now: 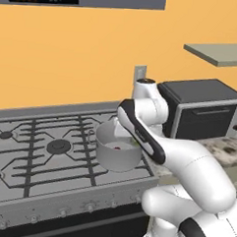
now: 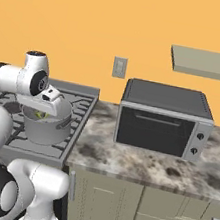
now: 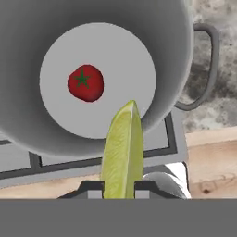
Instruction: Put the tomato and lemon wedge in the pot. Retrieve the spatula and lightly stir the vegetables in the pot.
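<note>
End effector (image 3: 119, 189) clamped tight on the lemon wedge (image 3: 122, 152), hanging it right over the pot (image 3: 28, 134) mouth, ready for a clean drop. The tomato (image 3: 85, 83) sits on the pot floor. The pot stands on the stove (image 1: 40, 151), probably on a right-hand burner.

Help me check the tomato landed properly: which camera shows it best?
The hand view: the tomato lies large and unobstructed on the floor of the pot, its green star visible. In the left base view it is a tiny red speck. In the right base view I cannot make it out.
</note>
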